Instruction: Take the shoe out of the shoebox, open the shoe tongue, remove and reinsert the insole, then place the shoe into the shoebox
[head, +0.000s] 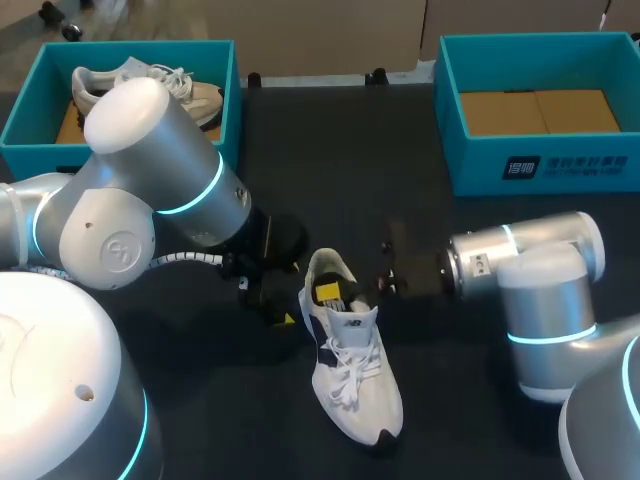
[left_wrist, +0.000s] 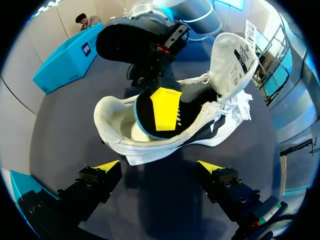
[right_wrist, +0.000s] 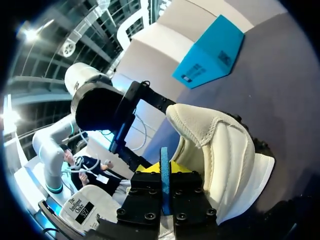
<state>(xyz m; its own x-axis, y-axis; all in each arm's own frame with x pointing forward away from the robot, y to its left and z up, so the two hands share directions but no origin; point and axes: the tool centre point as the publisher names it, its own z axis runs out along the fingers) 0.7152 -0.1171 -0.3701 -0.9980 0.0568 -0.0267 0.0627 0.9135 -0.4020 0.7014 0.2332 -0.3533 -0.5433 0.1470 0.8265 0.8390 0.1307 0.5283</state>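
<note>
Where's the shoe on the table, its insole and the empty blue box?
shoe (head: 346, 375), head view, on its laces.
insole (left_wrist: 164, 107), left wrist view, on its black face.
empty blue box (head: 480, 166), head view, on its front wall.

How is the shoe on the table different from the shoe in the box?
The table shoe lies out on the dark table; the boxed shoe sits inside the left blue box. The table shoe's tongue stands up and its insole pokes out; the boxed shoe, partly behind an arm, shows no insole. Both are pale with white laces.
</note>
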